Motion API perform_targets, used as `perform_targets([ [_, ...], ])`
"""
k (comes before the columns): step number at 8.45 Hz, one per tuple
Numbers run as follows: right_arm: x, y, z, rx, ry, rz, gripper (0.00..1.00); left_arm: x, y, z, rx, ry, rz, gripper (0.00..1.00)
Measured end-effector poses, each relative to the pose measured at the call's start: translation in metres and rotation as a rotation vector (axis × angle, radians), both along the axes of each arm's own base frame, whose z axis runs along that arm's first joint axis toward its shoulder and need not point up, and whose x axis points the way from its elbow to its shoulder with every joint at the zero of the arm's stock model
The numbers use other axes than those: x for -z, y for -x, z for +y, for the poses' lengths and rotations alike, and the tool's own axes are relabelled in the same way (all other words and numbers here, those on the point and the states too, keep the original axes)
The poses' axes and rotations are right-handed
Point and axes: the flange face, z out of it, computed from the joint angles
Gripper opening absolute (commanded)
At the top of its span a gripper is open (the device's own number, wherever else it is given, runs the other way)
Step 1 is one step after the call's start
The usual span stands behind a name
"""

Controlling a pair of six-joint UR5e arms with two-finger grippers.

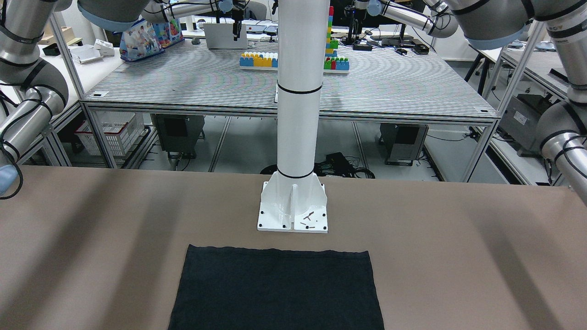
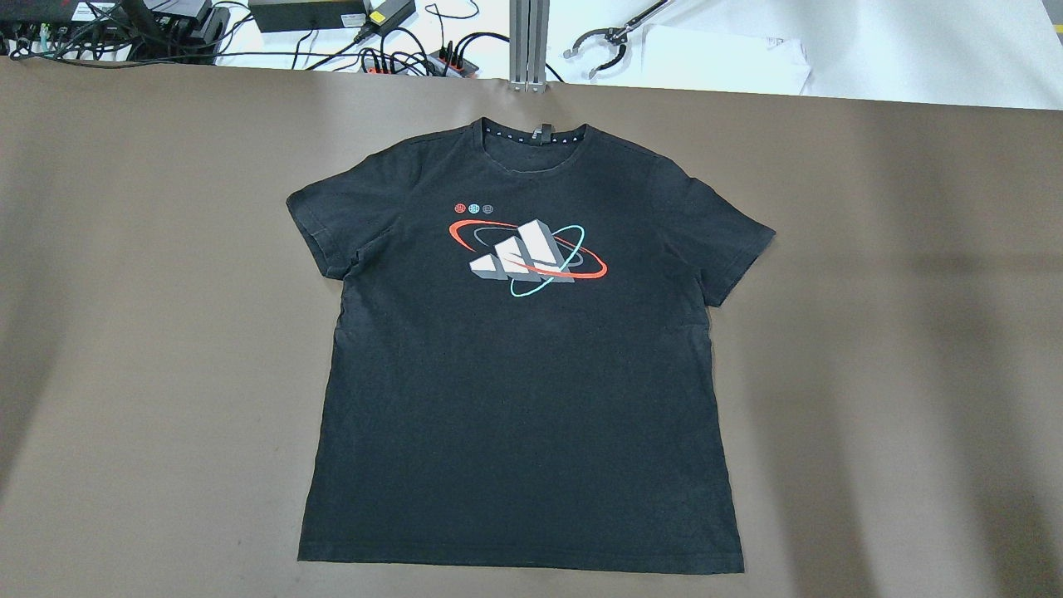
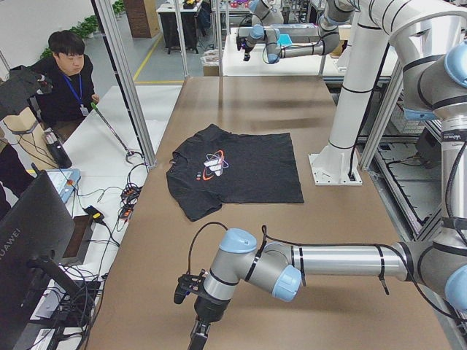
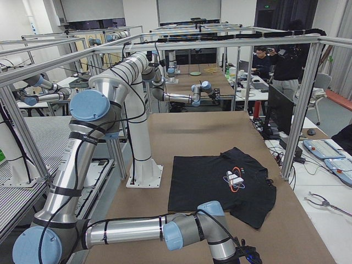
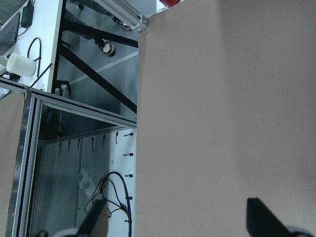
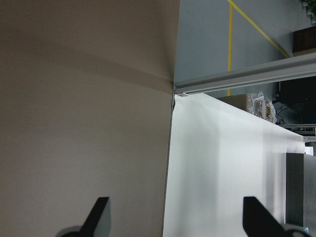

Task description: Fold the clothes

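T-shirt (image 2: pixel 523 374) flat mid surface (image 2: pixel 913 332), collar far, long axis near-far; left claw (image 5: pixel 177 222) and right claw (image 6: pixel 173 217) released, both well apart sideways.

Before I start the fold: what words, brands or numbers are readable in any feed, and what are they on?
"HUAWEI": on the back of the black monitor, exterior left view.
T-shirt: the chest graphic is a three-bar logo with rings and carries no words.
Neck label: too small to read.
Colourful box on the far bench: print too blurred to read.
No other text is legible.
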Motion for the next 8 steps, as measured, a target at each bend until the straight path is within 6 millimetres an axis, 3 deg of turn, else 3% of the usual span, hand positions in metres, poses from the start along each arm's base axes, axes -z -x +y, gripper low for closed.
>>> perform_targets([
  [8, 0.0084, 0.0013, 0.0, 0.008, -0.016, -0.012, 0.95, 0.0003, -0.0003, 0.0001, 0.0, 0.0, 0.004, 1.0],
])
